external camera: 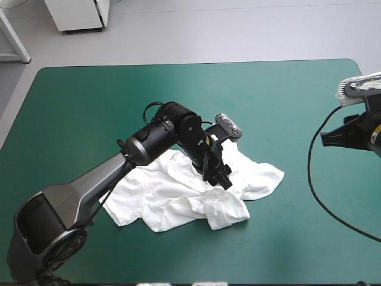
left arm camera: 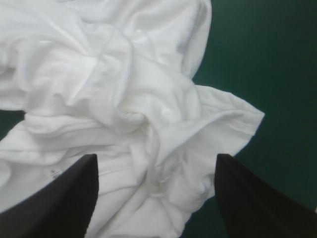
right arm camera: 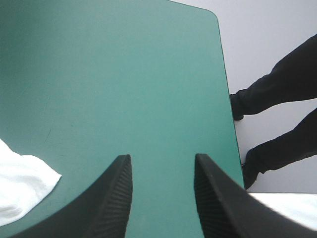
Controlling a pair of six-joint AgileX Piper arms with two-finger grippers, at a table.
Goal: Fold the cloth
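Observation:
The white T-shirt lies in a crumpled heap at the middle of the teal-green table. My left gripper hangs just over the heap's middle, pointing down. In the left wrist view its black fingers stand wide apart with wrinkled T-shirt folds between and ahead of them; the left gripper is open and holds nothing. My right gripper sits at the table's right edge, apart from the shirt. It is open over bare cover, a corner of the T-shirt off to its side.
Bare teal-green cover surrounds the heap on all sides, widest toward the far edge and the right. The table's far right corner shows ahead of the right gripper.

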